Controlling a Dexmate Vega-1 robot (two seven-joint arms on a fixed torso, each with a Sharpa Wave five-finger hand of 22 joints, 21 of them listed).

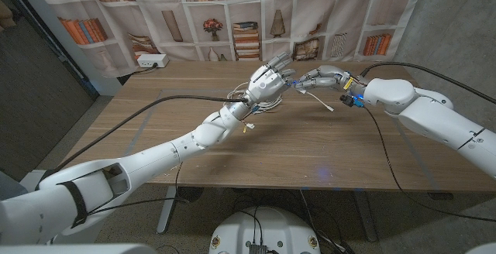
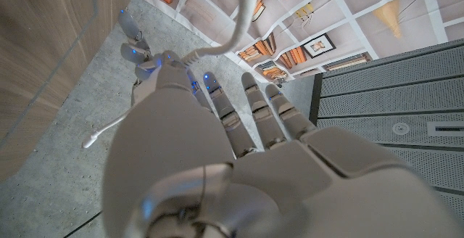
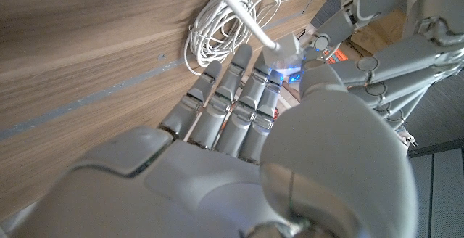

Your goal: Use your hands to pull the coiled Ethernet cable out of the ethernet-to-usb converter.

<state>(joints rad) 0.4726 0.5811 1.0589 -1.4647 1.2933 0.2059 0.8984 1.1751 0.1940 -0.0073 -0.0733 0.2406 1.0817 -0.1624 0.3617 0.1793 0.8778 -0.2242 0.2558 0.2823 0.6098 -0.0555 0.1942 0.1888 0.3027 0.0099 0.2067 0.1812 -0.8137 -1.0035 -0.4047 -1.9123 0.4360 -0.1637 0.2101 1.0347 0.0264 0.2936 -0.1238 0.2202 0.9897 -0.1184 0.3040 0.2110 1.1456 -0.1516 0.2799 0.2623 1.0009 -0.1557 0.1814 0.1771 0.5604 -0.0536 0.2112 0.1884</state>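
Note:
The white coiled Ethernet cable [image 1: 256, 104] lies on the wooden table [image 1: 232, 157] just under my left hand [image 1: 268, 82]. In the right wrist view the coil [image 3: 226, 26] sits beyond my right hand [image 3: 239, 104]. My right hand [image 1: 321, 77] pinches the small white ethernet-to-usb converter [image 3: 286, 49] at its fingertips. The converter's USB tail [image 1: 319, 101] hangs above the table. My left hand [image 3: 362, 27] faces the right one; its thumb and a finger close on the cable's plug end [image 2: 194, 59] while its other fingers spread. The joint itself is hidden.
A white power strip [image 1: 152, 61] lies at the table's far left edge. Behind the table hangs a bookshelf-printed backdrop [image 1: 232, 14]. Black arm cables [image 1: 147, 111] run over the table on both sides.

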